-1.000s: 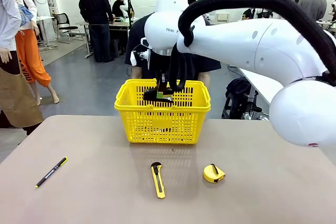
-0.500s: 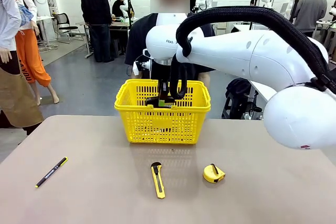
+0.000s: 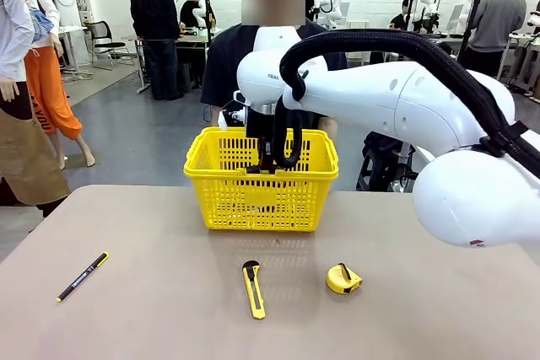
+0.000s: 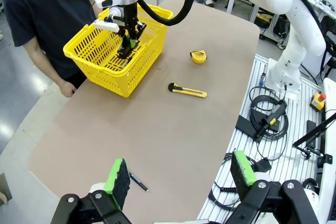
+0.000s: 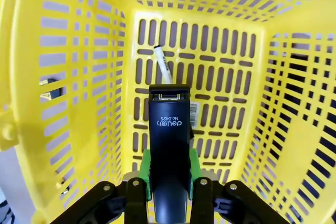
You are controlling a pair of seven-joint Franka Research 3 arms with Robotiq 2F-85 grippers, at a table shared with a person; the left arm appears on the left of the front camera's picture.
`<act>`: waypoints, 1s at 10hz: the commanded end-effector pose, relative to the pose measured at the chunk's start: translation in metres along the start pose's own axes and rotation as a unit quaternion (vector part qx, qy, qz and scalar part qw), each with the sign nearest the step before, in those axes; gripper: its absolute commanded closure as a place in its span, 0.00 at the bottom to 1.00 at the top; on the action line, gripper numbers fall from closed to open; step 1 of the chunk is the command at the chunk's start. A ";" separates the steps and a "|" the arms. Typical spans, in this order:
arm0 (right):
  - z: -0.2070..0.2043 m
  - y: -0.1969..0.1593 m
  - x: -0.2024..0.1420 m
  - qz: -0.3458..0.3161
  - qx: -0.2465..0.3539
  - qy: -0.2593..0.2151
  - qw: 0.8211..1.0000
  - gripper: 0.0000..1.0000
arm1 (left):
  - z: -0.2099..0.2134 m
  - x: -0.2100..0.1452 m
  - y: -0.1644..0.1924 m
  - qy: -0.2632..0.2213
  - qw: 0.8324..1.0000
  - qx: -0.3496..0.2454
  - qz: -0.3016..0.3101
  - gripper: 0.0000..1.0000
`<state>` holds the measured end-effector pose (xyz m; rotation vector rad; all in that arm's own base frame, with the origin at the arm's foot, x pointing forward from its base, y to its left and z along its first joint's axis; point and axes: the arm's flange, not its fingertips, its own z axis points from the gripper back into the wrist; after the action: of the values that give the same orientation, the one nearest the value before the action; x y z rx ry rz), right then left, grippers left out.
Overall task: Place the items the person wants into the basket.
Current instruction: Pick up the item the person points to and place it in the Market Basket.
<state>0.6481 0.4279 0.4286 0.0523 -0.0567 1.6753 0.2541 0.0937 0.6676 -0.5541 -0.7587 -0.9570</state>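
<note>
A bright yellow basket (image 3: 291, 204) stands toward the far edge of the table (image 3: 126, 326), with the person (image 3: 224, 65) right behind it. The right gripper (image 5: 168, 166) reaches down inside the basket, its green pads (image 5: 145, 167) clamped on a black stapler (image 5: 168, 140). A white marker (image 5: 163, 65) lies on the basket's slotted floor. The yellow tape measure (image 3: 343, 279) sits on the table in front of the basket, toward its right. The left gripper (image 4: 181, 174) hangs well away from the basket, jaws wide apart, holding nothing.

The marker (image 5: 161, 64) lies in the basket (image 3: 261, 200); before the basket lies the knife (image 3: 253, 289), the tape measure (image 3: 343, 279) right of it, the pen (image 3: 82, 276) far left
</note>
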 end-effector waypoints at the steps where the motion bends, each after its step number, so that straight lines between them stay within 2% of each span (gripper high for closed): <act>1: 0.008 -0.036 0.020 -0.009 0.021 0.013 1.000 0.68 | -0.001 0.000 0.000 0.000 1.000 0.003 -0.001 0.00; 3: 0.007 -0.036 0.020 -0.006 0.026 0.017 1.000 0.68 | -0.001 0.000 0.000 0.000 1.000 0.003 -0.001 0.00; 4: 0.009 -0.035 0.019 -0.004 0.025 0.018 1.000 0.09 | -0.001 0.000 0.000 0.000 1.000 0.003 -0.001 0.00; 5: 0.011 -0.034 0.019 -0.003 0.024 0.018 1.000 0.09 | -0.001 0.000 0.000 0.000 1.000 0.003 -0.001 0.00; 6: 0.014 -0.033 0.018 -0.005 0.021 0.014 1.000 0.00 | -0.001 0.000 0.000 0.000 1.000 0.003 -0.001 0.00; 7: 0.016 -0.032 0.017 -0.006 0.019 0.014 1.000 0.06 | -0.001 0.000 0.000 0.000 1.000 0.003 -0.001 0.00; 8: 0.019 -0.030 0.016 -0.006 0.018 0.015 1.000 0.00 | -0.001 0.000 0.000 0.000 1.000 0.003 -0.001 0.00; 10: 0.025 -0.027 0.015 -0.010 0.018 0.015 1.000 0.00 | -0.001 0.000 0.000 0.000 1.000 0.003 -0.001 0.00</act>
<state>0.6464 0.4268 0.4351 0.0681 -0.0253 1.6695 0.2541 0.0937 0.6676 -0.5541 -0.7587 -0.9570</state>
